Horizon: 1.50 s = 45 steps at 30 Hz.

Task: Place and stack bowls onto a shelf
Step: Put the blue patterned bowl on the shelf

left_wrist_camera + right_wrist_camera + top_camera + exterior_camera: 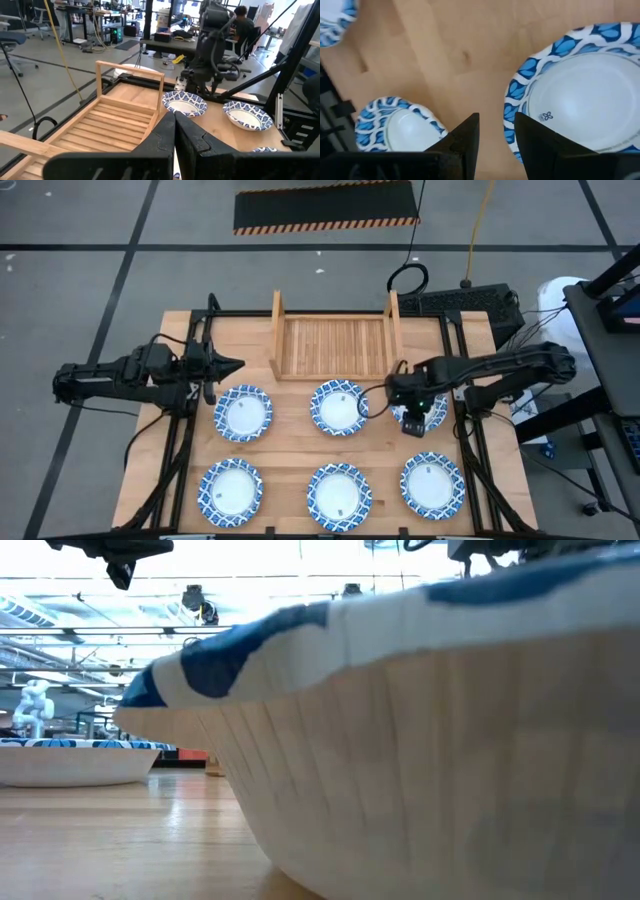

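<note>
The right gripper (414, 423) hangs right of centre in the high view, fingers parted over a bowl (423, 412), likely to grab its rim. The empty shelf (335, 346) waits above. The left gripper (235, 364) rests, fingers clenched on nothing.

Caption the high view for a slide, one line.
Right gripper, fingers open, hangs over the sixth bowl; five bowls lie flat, shelf empty, left gripper shut.

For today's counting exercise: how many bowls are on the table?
6. Back row: left, middle, right, partly hidden under the right claw. Front row: left, middle, right.
</note>
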{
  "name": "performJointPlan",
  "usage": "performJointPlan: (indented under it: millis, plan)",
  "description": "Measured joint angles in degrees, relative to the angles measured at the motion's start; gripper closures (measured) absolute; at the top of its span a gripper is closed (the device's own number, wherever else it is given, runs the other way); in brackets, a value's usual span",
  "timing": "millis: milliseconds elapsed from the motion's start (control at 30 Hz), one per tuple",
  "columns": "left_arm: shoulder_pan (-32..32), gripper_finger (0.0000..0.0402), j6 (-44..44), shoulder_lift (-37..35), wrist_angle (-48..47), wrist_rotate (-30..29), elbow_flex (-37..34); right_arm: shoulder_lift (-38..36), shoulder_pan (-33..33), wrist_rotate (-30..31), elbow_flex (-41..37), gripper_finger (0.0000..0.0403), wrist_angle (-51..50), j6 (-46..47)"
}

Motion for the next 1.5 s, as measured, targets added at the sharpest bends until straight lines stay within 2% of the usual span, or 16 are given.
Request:
performJointPlan:
  millis: [333,567,700,1133,1500]
  plan:
    - [0.0,0.0396,-0.2,0.0,0.0,1.4,0.0,5.4,4.0,1.2,0.0,0.0287,2.7,4.5]
    - [-0.1,0.0396,-1.3,0.0,0.0,1.6,0.0,8.2,4.6,4.1,0.0,0.0287,3.2,7.5]
    - [-0.1,0.0396,-1.4,0.0,0.0,3.2,0.0,9.9,4.6,8.0,0.0,0.0287,3.1,10.4]
    - [-0.1,0.0396,-1.5,0.0,0.0,3.5,0.0,10.5,4.5,9.6,-0.1,0.0287,3.8,17.6]
    - [-0.1,0.0396,-1.5,0.0,0.0,3.5,0.0,10.5,4.5,10.0,-5.8,0.0287,8.2,20.7]
